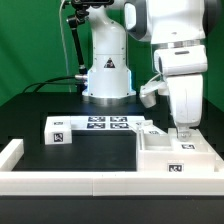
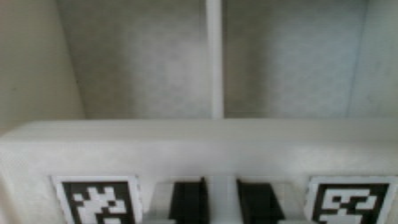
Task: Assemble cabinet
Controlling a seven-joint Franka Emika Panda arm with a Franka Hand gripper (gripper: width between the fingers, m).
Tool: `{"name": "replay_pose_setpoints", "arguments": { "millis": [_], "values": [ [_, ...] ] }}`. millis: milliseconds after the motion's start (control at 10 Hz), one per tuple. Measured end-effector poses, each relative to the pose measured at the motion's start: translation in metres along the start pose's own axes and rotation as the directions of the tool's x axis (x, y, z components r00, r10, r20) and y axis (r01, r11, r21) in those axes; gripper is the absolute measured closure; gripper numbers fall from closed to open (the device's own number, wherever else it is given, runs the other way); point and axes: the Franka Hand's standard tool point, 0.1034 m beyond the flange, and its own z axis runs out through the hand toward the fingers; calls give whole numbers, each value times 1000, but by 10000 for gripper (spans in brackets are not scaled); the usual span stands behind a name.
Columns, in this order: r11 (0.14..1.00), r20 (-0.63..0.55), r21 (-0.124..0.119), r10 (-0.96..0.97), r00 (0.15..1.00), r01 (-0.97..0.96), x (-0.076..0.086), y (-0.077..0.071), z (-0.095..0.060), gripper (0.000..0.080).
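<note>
The gripper [image 1: 183, 131] hung at the cabinet [image 1: 170, 153] — a white box at the exterior view's right, beside the marker board [image 1: 100, 124]; its fingers were closed on something.

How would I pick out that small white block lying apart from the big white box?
Find the robot's white base at the back of the black table; the flat marker board lies just before it. The white block sits at that board's end on the exterior view's left. It is chunkier than the thin, many-tagged board, shows two tags, and lies apart from the cabinet.
</note>
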Motion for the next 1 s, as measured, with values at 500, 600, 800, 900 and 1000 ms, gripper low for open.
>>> {"name": "replay_pose_setpoints", "arguments": {
  "millis": [500,600,800,900,1000],
  "values": [
    [1000,6,0,-15,1000,15,4,-1,-2,532],
    [1000,6,-4,-17,1000,17,5,0,-5,366],
    [1000,7,-20,0,1000,0,10,0,-15,196],
    [999,5,-36,36,999,-36,11,-6,-22,196],
    [997,7,-45,62,998,-62,10,-15,-29,42]
  ]
}}
